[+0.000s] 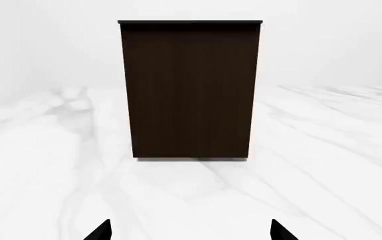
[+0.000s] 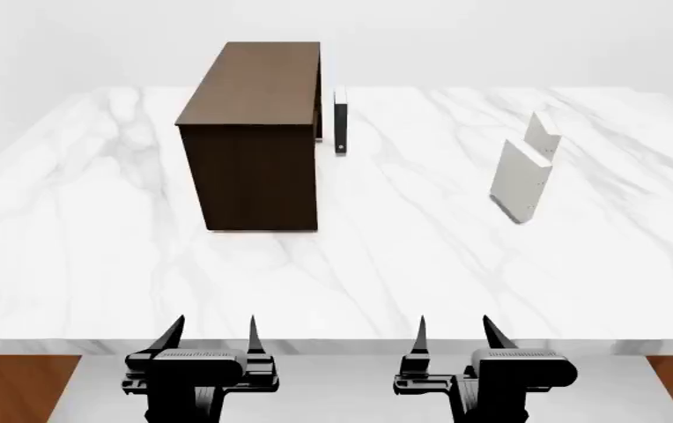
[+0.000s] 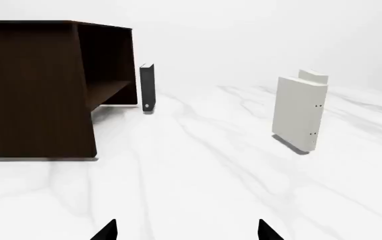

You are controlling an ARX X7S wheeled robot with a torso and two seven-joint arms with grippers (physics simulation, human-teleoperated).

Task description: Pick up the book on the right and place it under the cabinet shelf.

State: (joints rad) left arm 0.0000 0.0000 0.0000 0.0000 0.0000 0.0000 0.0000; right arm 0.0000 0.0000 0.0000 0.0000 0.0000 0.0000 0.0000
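Two grippers sit low in the head view, left gripper and right gripper, both spread wide and holding nothing. The book stands upright at right, well apart from the cabinet shelf upper left. Right wrist view: book right of centre, cabinet left.

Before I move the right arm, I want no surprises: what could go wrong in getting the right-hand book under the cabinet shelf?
1. Two pale books stand upright close together; the nearer book nearly hides its twin, so a grab may nudge or take the wrong one.
2. Upright, it may topple if the open right pincer bumps it.
3. The thin black book stands beside the cabinet shelf opening and could be knocked.
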